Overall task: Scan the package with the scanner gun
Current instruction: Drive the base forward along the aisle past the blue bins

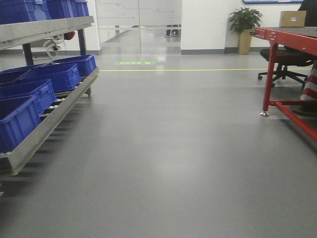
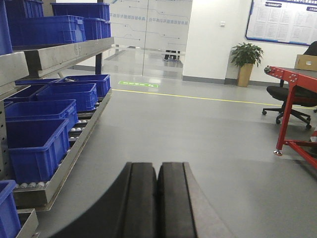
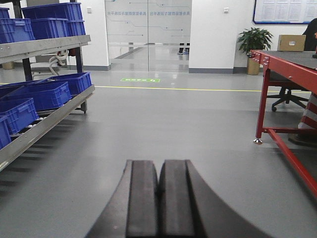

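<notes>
1. Left gripper [image 2: 158, 169]: pads are pressed together with nothing held between them. Right gripper [image 3: 159, 167]: likewise clenched and empty.
2. Scanner gun: not seen in any view. Package: not confirmed. A tan cardboard box [image 1: 292, 19] is noted at the upper right of the front view, on the far end of the red worktop [image 1: 290, 35]. It is too small for a label to be made out.
3. The step is judged to be search and approach, with no grasp begun.
4. The base is best brought toward the red worktop at the right of the frame, across the bare grey floor [image 1: 163, 148]. The rack of blue crates [image 1: 29, 94] at the left is to be kept well apart.
5. The worktop's leg and low rail at the lower right, and the office chair [image 1: 283, 69] beside them, are to be cleared by the arms.
6. Both grippers should be released before any reach is made. The box's identity is to be checked once near.
</notes>
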{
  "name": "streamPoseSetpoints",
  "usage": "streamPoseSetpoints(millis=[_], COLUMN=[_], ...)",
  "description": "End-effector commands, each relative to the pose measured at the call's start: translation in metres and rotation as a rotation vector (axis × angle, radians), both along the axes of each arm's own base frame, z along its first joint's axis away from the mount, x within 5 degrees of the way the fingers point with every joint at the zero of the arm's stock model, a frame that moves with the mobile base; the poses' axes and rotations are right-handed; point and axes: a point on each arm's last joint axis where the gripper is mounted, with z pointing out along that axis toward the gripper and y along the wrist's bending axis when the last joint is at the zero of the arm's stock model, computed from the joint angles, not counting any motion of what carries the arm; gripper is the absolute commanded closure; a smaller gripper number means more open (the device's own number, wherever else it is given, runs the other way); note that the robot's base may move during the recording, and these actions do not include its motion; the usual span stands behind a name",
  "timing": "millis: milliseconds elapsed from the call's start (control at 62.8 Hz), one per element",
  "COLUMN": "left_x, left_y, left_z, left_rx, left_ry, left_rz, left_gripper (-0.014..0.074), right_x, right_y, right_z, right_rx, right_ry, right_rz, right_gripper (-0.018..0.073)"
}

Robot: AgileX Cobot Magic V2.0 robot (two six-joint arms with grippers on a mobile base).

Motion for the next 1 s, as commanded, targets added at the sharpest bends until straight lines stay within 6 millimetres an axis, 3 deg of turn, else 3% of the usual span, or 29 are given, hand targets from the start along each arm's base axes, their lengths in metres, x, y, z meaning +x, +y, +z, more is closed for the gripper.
streamPoseSetpoints(millis=[0, 988], left_x=[-0.0007, -0.0007], left_y=[0.0003, 0.0003], left_z=[0.0031, 0.0031], left_rx=[0.0, 0.0], left_ry=[-0.025, -0.025], left_rz=[0.005, 0.005], left_gripper=[0.0697, 0.0697], right_x=[-0.0004, -0.0004], right_y=[-0.0002, -0.0002], right_z=[0.0024, 0.0024], right_rx=[-0.004, -0.004], right_ry=[-0.028, -0.028], right_rz=[-0.002, -0.002], right_gripper=[0.0728, 0.0728])
